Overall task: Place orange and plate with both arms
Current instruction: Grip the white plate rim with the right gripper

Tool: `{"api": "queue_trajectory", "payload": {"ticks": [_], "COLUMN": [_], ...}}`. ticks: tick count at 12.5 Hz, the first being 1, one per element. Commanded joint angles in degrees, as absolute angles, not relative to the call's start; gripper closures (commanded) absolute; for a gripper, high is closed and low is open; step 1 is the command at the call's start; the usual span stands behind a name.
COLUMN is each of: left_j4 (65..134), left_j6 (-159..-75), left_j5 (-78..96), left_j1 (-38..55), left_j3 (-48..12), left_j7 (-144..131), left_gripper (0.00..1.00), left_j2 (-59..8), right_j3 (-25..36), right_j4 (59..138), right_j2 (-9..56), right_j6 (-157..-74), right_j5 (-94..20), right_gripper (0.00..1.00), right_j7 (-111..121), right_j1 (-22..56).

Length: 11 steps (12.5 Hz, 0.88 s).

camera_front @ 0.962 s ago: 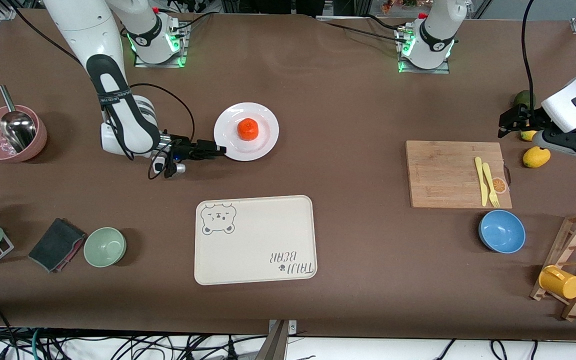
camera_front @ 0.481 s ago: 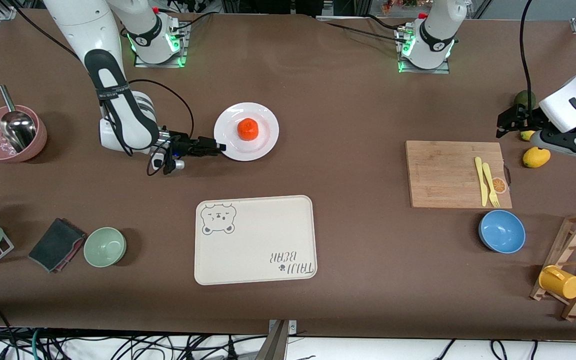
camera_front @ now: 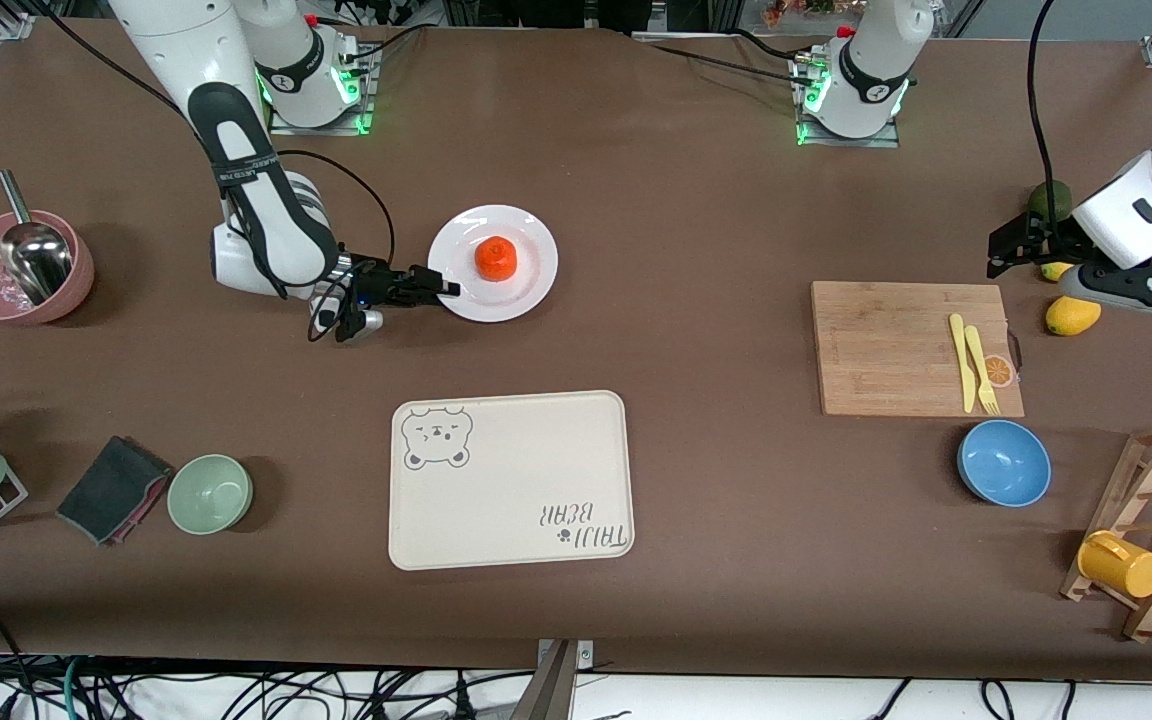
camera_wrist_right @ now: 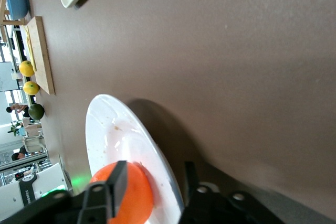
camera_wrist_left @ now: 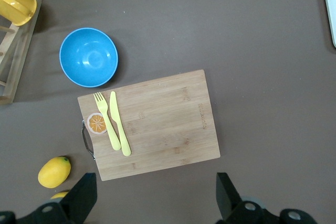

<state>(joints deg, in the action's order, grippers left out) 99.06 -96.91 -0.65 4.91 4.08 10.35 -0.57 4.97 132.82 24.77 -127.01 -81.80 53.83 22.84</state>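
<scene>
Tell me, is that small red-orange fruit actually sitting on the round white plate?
Touching. In the front view the small red-orange fruit lies inside the round white plate's rim; the right wrist view shows it resting on the plate's surface with no gap.

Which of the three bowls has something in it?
The pink bowl at the right arm's end holds a metal scoop; the green bowl and blue bowl don't.

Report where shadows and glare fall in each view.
Front view: soft overhead light, short shadows beside the plate and tray, green glow at both arm bases. Right wrist view: dark shadow under the plate's rim, orange partly hidden by a finger. Left wrist view: glare spot in the blue bowl.
</scene>
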Motion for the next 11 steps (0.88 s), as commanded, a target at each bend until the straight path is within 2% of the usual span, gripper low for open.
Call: {"api": "queue_trajectory", "payload": {"ticks": [1, 5, 11], "left_j4": [98.9, 98.9, 98.8], "left_j6": [-96.9, -96.4, -96.4], "left_j5": [-1.2, 0.4, 0.4], "left_j1": [5.1, 4.8, 5.1], "left_j3": [4.0, 4.1, 4.0], "left_j7": [8.3, 8.2, 8.1], "left_gripper": [0.0, 0.0, 0.0], "left_j2": [0.0, 0.2, 0.1], "right_j3": [5.0, 5.0, 5.0], "right_j4": [134.7, 134.9, 134.9], "right_j2": [23.2, 23.6, 23.8], "right_j6": [-127.9, -128.1, -128.4], "right_j5": [-82.5, -82.5, -82.5], "right_gripper": [0.6, 0.81, 0.9], "right_j7": [55.1, 55.2, 55.7], "right_j1": [23.1, 23.1, 23.2]}}
